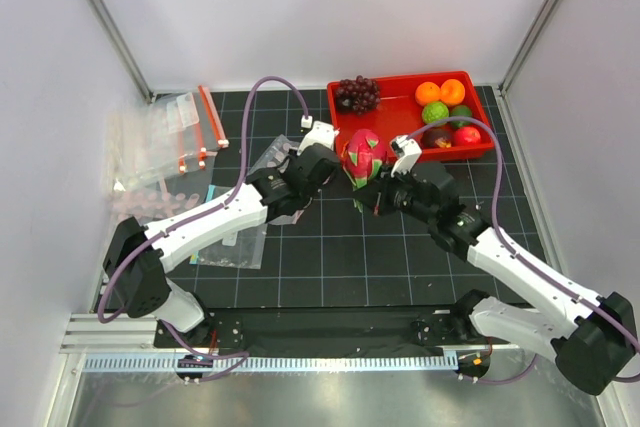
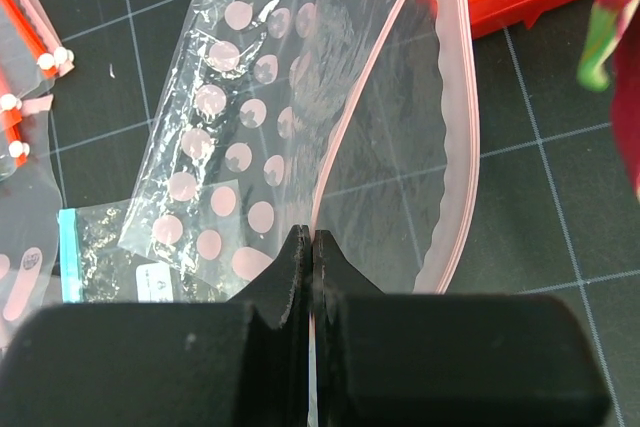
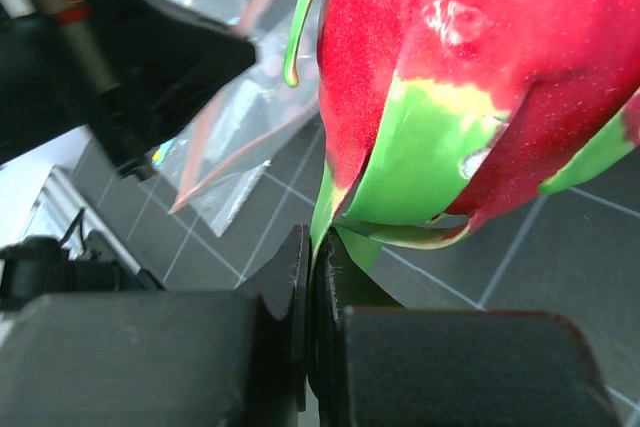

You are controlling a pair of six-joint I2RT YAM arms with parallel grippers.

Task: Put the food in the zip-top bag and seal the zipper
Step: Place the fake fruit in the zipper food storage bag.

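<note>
My right gripper (image 1: 365, 192) (image 3: 312, 242) is shut on a green scale of the pink dragon fruit (image 1: 365, 155) (image 3: 450, 77) and holds it above the mat beside the bag's mouth. My left gripper (image 1: 322, 159) (image 2: 312, 237) is shut on one lip of the dotted zip-top bag (image 2: 240, 147) (image 1: 270, 155) and lifts it, so the mouth gapes. The reddish zipper (image 2: 455, 147) curves along the open mouth. The grape bunch (image 1: 357, 94), the red fruit (image 1: 466, 135) and the dark fruit (image 1: 437, 135) lie in the red tray (image 1: 410, 77).
Orange (image 1: 440, 93) and green (image 1: 434, 112) toy fruits share the tray. A plain bag with a teal strip (image 2: 68, 257) lies under the dotted bag. A pile of spare bags (image 1: 165, 137) lies at the left by the wall.
</note>
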